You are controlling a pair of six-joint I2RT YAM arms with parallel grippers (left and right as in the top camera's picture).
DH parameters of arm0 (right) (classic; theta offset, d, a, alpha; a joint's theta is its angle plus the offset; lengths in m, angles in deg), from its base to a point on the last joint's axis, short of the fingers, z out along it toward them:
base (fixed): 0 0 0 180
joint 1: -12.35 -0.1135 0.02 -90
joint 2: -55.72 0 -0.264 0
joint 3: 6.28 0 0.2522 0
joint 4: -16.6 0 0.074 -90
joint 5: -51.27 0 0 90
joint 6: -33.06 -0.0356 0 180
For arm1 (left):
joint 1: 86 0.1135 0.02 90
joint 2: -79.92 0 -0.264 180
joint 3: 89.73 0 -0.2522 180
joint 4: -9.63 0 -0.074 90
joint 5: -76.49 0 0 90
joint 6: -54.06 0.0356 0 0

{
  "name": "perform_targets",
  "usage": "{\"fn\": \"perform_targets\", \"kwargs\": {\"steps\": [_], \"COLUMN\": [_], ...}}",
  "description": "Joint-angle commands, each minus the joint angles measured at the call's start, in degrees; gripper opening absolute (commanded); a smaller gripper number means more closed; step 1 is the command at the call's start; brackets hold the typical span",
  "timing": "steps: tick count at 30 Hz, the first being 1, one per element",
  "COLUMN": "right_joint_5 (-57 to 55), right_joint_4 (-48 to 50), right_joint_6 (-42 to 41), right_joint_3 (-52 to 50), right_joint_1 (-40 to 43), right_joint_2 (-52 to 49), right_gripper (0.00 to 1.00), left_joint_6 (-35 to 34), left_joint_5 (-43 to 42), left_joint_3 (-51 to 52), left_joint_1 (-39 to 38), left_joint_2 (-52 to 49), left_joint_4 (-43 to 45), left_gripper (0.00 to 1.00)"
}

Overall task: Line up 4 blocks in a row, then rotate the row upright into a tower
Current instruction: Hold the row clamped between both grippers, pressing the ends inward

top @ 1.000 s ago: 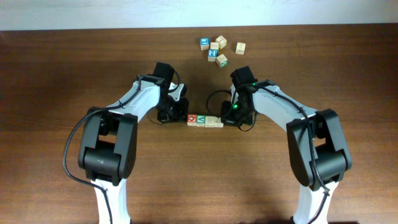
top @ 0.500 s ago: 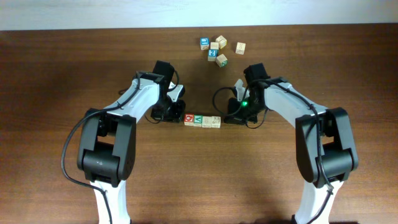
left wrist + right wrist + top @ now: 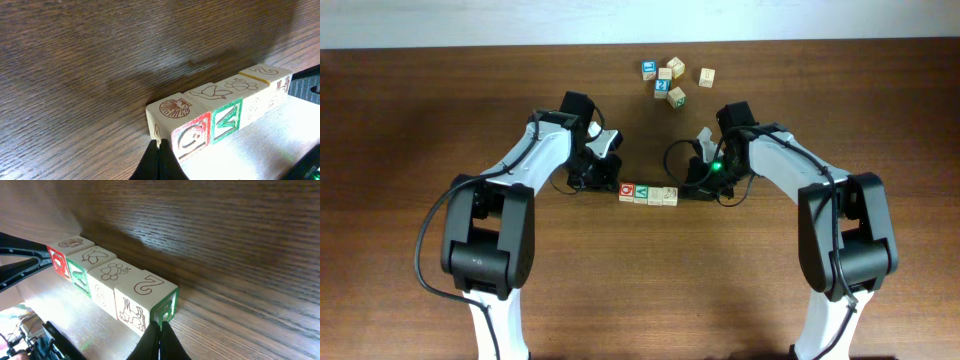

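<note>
Four blocks in touching row on table. We see left fingers pinched shut at red-faced end, right fingers shut at green-faced end, seemingly touching it, gripping nothing.

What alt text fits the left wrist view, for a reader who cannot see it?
Four wooden blocks stand in one straight row on a dark wooden table, the nearest with a shell on top and a red printed side, the next with a green side. The shut left end effector sits at the row's near end.
</note>
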Motion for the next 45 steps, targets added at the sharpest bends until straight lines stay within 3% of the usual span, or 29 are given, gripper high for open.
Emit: {"fn": "perform_targets", "kwargs": {"steps": [1,6,45], "right_joint_5": [0.85,-0.85,-3.65], "right_joint_4": [0.07,0.33,2.82], "right_joint_6": [-0.98,-3.93,-5.68], "right_joint_3": [0.70,0.57,-1.64], "right_joint_1": [0.22,0.15,-2.58], "right_joint_2": [-0.61,-0.61,-0.61], "right_gripper": [0.05,0.05,0.05], "left_joint_6": [-3.10,-6.82,-9.38], "left_joint_5": [-0.04,1.79,4.74], "left_joint_3": [-0.94,-0.94,-0.94], "left_joint_1": [-0.02,-0.20,-0.20], "left_joint_2": [0.44,0.44,0.44], "left_joint_4": [0.07,0.11,2.27], "left_gripper": [0.00,0.00,0.00]}}
